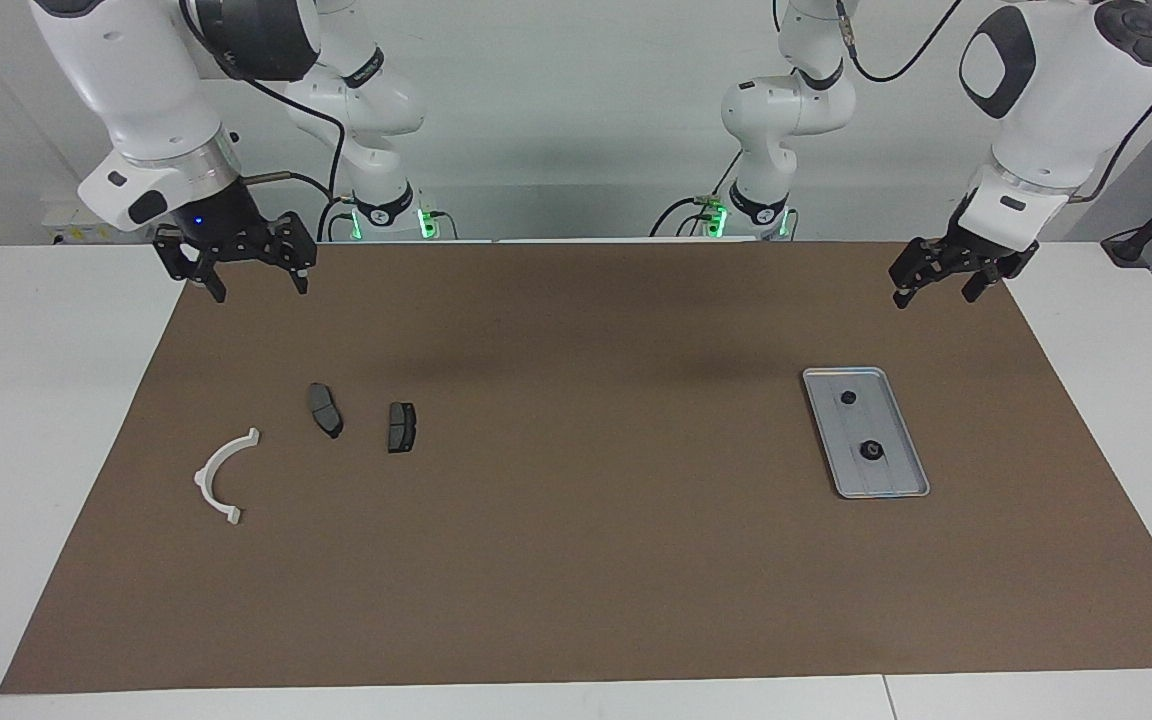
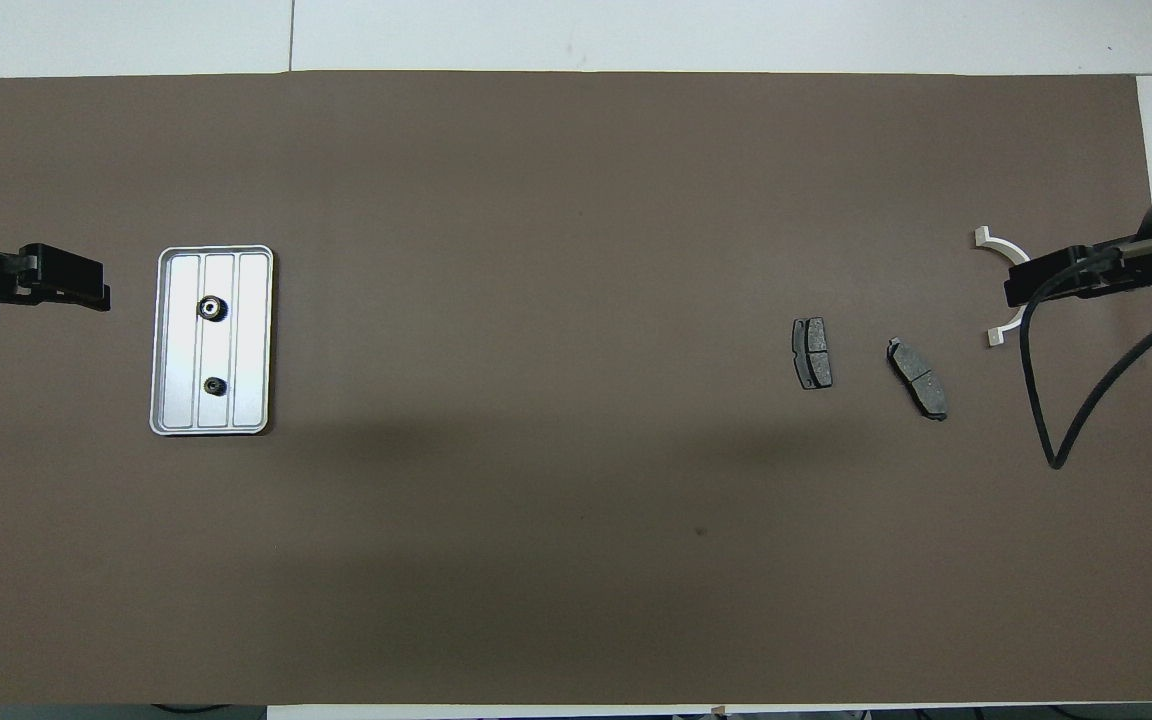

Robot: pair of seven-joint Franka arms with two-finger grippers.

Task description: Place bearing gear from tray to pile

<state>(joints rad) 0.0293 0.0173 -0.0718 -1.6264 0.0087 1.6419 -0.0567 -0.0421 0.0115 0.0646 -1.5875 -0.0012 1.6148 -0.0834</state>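
From the facing view, the flat silver metal tray (image 1: 865, 432) with its raised rim and lengthwise ribs lies on the brown mat (image 1: 576, 560) toward the left arm's end of the worktop. Two small dark round bearing gears sit on it: the smaller gear (image 1: 848, 397) nearer to the robots, the larger gear (image 1: 872, 450) farther from them, the two apart. The pile lies toward the right arm's end: a white half-ring plastic bracket (image 1: 224, 476) and two dark grey brake pads (image 1: 325, 409) (image 1: 401, 427), all apart from one another, the bracket farthest from the robots. The left end effector (image 1: 936, 285) hangs in the air over the mat's edge nearest the robots, its fingers spread and holding nothing. The right end effector (image 1: 254, 275) hangs over the mat's corner at its own end, fingers likewise spread and empty. This view alone shows the white arms, their bases with green lights, and the pale wall.

From the overhead view, the tray (image 2: 256, 340) shows its three ribbed lanes, both gears in the middle lane. The left end effector (image 2: 71, 285) enters just beside the tray, while the right end effector (image 2: 1041, 283) covers the middle of the bracket (image 2: 988, 240), whose ends show.

The mat covers most of the white worktop (image 1: 26, 400).
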